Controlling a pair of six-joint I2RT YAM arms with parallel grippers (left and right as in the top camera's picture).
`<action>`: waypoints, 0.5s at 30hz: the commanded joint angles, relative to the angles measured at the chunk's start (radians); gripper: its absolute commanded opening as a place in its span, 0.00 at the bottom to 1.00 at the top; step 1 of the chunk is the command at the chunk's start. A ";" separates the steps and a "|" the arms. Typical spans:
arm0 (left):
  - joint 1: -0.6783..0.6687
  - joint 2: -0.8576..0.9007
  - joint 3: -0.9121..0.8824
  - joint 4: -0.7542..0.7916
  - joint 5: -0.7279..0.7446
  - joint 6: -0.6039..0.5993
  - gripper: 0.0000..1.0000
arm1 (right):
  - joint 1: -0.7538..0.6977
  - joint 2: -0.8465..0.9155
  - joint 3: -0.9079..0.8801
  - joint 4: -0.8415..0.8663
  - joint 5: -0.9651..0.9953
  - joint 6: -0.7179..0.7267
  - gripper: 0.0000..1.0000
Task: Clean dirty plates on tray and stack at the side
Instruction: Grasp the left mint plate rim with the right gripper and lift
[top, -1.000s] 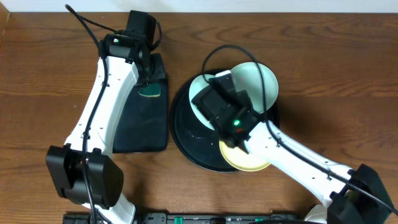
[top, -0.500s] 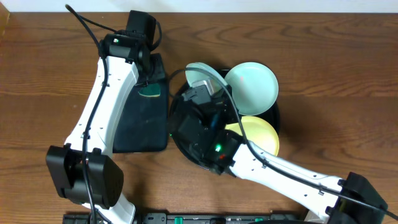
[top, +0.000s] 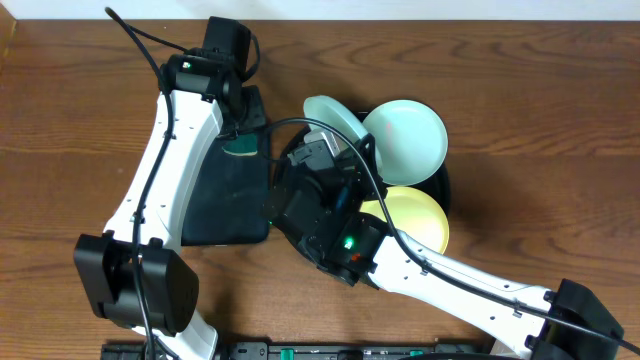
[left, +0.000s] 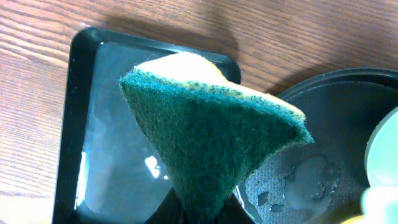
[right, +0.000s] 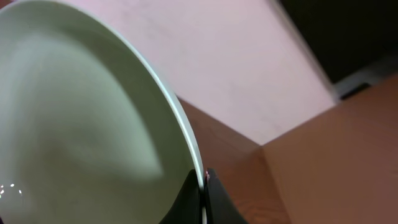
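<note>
My right gripper (top: 338, 148) is shut on the rim of a pale mint plate (top: 328, 115) and holds it tilted on edge above the left part of the round black tray (top: 447, 190). In the right wrist view the plate (right: 81, 124) fills the left side, with its rim pinched between the fingers (right: 203, 186). A second mint plate (top: 405, 138) and a yellow plate (top: 412, 215) lie on the tray. My left gripper (top: 238, 135) is shut on a green and yellow sponge (left: 211, 137), held over the rectangular tray.
A small black rectangular tray (top: 228, 195) lies left of the round tray and looks wet in the left wrist view (left: 81, 124). The round tray's textured floor (left: 323, 124) shows wet patches. My right arm hides most of the round tray's left half.
My right arm has swung left with the mint plate lifted and tipped on edge, uncovering the yellow plate. The left arm and sponge have not moved.
</note>
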 joint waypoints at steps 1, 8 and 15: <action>0.001 -0.006 0.014 -0.006 -0.009 0.013 0.07 | -0.018 -0.031 0.019 -0.079 -0.182 0.129 0.01; 0.001 -0.006 0.014 -0.010 -0.008 0.013 0.08 | -0.156 -0.054 0.019 -0.218 -0.757 0.303 0.01; 0.001 -0.006 0.014 -0.016 -0.009 0.013 0.07 | -0.395 -0.154 0.019 -0.212 -1.217 0.287 0.01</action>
